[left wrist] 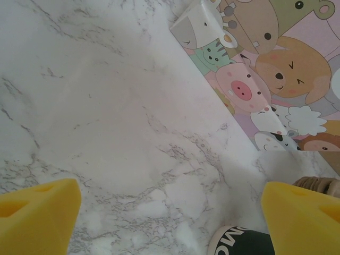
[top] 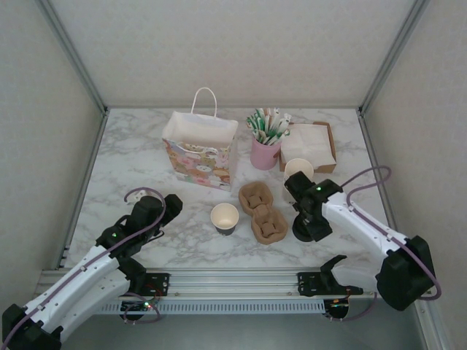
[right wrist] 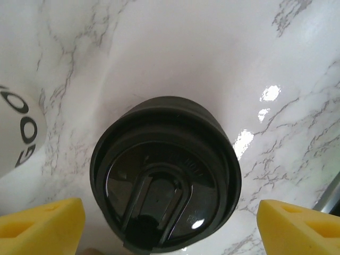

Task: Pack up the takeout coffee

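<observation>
Right of the cardboard cup carrier (top: 263,212), the right gripper (right wrist: 170,227) hangs open above a black lid (right wrist: 164,175), while the left gripper (left wrist: 170,217), left of the carrier, gapes empty.

Patterned gift bag (top: 198,154), pink straw cup (top: 264,152), cardboard cup carrier (top: 262,212)

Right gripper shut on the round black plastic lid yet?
No: in the right wrist view the right gripper has its yellow fingers wide apart either side of the round black plastic lid, touching nothing.
</observation>
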